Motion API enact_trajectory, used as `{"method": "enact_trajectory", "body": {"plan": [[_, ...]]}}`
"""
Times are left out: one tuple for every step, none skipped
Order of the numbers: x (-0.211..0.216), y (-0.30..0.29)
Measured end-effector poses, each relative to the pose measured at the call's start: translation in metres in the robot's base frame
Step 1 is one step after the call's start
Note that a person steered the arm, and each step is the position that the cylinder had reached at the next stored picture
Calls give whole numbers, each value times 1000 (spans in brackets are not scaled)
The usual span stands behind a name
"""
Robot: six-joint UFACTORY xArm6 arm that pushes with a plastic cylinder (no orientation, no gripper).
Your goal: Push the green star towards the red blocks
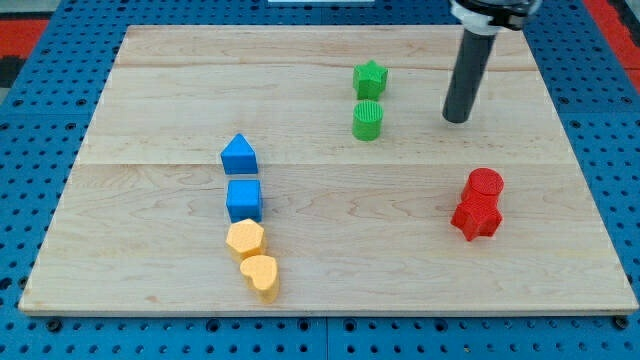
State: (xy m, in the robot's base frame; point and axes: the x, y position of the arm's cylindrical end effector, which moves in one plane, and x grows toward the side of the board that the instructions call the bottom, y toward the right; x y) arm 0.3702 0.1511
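The green star (370, 77) sits near the view's top, a little right of centre, with a green cylinder (368, 120) just below it. A red cylinder (485, 186) and a red star-shaped block (476, 219) stand together at the view's right, below the middle. My tip (457, 119) rests on the board to the right of the green blocks, well apart from them, and above the red blocks.
A blue house-shaped block (238, 155) and a blue cube (244, 200) stand left of centre. A yellow hexagon (245, 240) and a yellow heart (261, 276) lie below them. The wooden board (150, 90) lies on a blue pegboard.
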Motion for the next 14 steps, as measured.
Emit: {"method": "enact_trajectory", "body": {"plan": [[-67,-80],[-64,-153],[-17,-129],[3,-76],[3,-58],[3,-56],[2,-85],[31,-89],[55,-36],[55,-23],[48,-25],[42,-37],[37,-58],[58,-47]]}}
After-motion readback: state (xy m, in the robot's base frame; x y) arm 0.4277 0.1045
